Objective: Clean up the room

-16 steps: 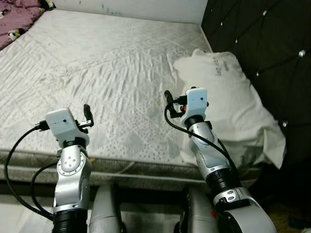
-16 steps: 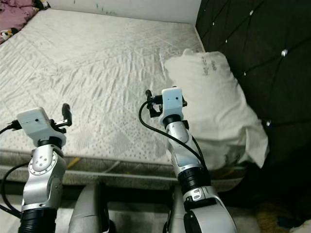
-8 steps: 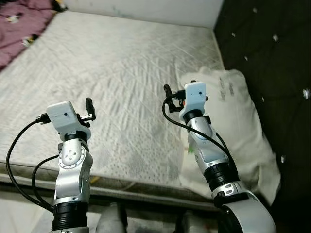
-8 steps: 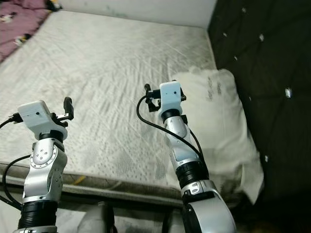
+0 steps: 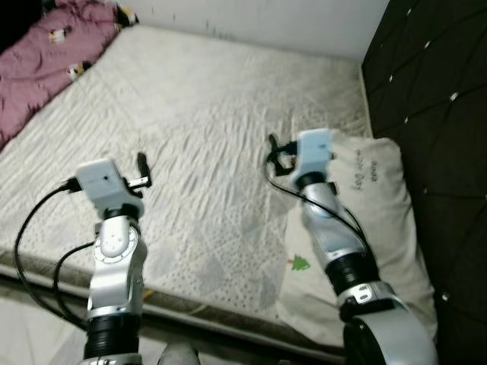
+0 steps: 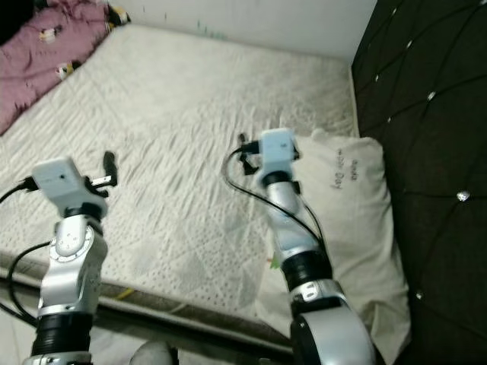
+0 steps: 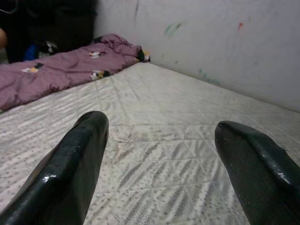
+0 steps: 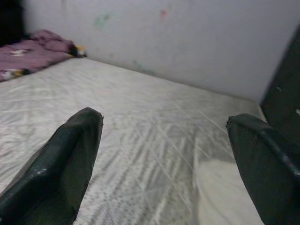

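A white pillow lies at the right side of the bed, against the black tufted headboard. A crumpled purple blanket with small printed figures lies at the bed's far left corner. My left gripper is raised over the near edge of the mattress, open and holding nothing; its two black fingers stand wide apart. My right gripper hovers just left of the pillow's inner edge, open as well, with the sheet showing between its fingers.
The white quilted sheet is wrinkled across the middle of the bed. A pale wall with small marks runs behind the bed's far side. The mattress's front edge crosses just ahead of my body.
The whole picture has shifted: the camera has moved, bringing more of the purple blanket and the pillow's length into view. Both arms keep their raised pose with fingers apart.
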Robot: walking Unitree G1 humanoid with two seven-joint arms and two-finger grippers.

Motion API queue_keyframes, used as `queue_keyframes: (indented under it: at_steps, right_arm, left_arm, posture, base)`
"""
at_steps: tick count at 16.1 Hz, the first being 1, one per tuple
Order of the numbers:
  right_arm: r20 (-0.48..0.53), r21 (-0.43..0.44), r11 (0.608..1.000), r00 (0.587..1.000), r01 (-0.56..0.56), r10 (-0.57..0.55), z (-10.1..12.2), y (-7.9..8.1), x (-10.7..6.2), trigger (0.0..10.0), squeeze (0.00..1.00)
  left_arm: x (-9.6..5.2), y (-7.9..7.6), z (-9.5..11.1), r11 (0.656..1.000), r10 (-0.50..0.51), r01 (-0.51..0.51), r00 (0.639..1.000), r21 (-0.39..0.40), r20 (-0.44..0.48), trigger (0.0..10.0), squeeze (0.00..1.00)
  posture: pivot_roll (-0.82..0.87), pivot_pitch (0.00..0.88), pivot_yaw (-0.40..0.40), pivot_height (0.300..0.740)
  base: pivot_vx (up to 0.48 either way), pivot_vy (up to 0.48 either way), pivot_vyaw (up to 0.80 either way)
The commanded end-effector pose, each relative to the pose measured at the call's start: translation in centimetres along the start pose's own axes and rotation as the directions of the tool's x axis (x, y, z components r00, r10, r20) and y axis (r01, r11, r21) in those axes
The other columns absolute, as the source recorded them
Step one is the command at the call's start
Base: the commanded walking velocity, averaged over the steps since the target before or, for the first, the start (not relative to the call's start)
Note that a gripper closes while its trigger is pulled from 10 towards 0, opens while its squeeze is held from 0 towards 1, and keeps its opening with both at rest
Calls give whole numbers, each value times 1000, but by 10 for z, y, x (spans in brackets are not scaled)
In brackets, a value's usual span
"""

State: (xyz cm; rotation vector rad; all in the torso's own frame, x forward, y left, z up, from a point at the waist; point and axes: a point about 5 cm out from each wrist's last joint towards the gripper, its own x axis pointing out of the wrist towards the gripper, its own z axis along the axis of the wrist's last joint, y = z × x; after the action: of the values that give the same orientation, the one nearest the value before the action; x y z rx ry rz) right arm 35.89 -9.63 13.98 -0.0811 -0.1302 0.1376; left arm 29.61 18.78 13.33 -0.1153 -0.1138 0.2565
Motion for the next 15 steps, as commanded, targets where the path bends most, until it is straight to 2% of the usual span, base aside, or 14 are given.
queue_keyframes:
  at_steps: [1,2,5,10,15]
  right_arm:
    - [-17,-21,999,999,41,-41,-4,-10,-1,10000,0]
    - [-38,-24,998,997,65,-66,-9,-18,-4,10000,0]
    - [-59,-34,996,994,86,-88,-16,-29,-9,10000,0]
    - [-59,-87,993,995,74,-79,-15,-29,-7,10000,0]
    - [-76,-32,994,991,105,-107,-16,-30,-6,10000,0]
  left_arm:
    - [-2,0,-2,1000,-4,4,1000,-5,-9,10000,0]
    - [-4,4,-4,999,5,-6,1000,-41,-21,10000,0]
    - [-5,4,-6,1000,7,-7,1000,-15,-23,10000,0]
    - [-2,-1,-7,1000,-21,21,1000,-1,-21,10000,0]
    - [-2,-2,-8,1000,-22,22,999,-6,-28,10000,0]
  posture:
    - [103,0,-46,740]
    - [103,0,-47,740]
    - [99,0,-47,740]
    - [93,0,-45,740]
    - [85,0,-45,740]
  base:
    - [0,0,-500]
    - [0,0,-456]
    - [0,0,0]
    - [0,0,0]
    - [0,0,0]
